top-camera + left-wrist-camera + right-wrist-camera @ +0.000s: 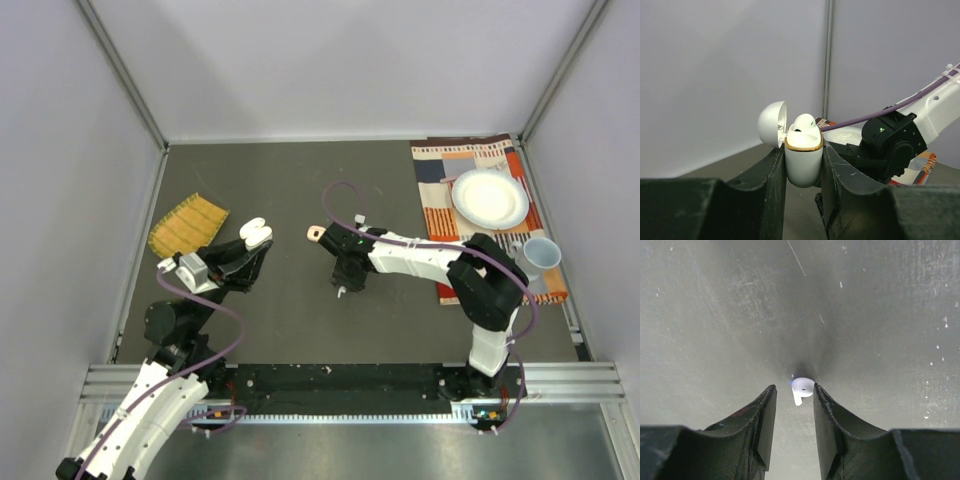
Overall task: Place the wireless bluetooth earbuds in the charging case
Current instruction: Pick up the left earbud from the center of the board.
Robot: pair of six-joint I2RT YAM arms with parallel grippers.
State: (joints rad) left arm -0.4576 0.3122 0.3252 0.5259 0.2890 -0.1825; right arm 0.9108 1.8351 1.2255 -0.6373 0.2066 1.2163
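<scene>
A white earbud [803,386] lies on the dark worktop [715,315] at the fingertips of the right hand [793,388], which is partly open and grips nothing (whether it touches the earbud is unclear). A second earbud [803,122] sits in the open charging case [803,170], which the left hand [803,152] clamps upright. At far right are a striped cloth [435,165], plate [490,197] and cup [541,254]. The right arm [410,258] reaches leftward with its hand pointing down.

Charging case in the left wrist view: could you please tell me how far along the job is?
Done: one white earbud sits in the open charging case, held by the left claw. In hand: the right claw brackets a second earbud; grip unclear. Left: seating it.
</scene>
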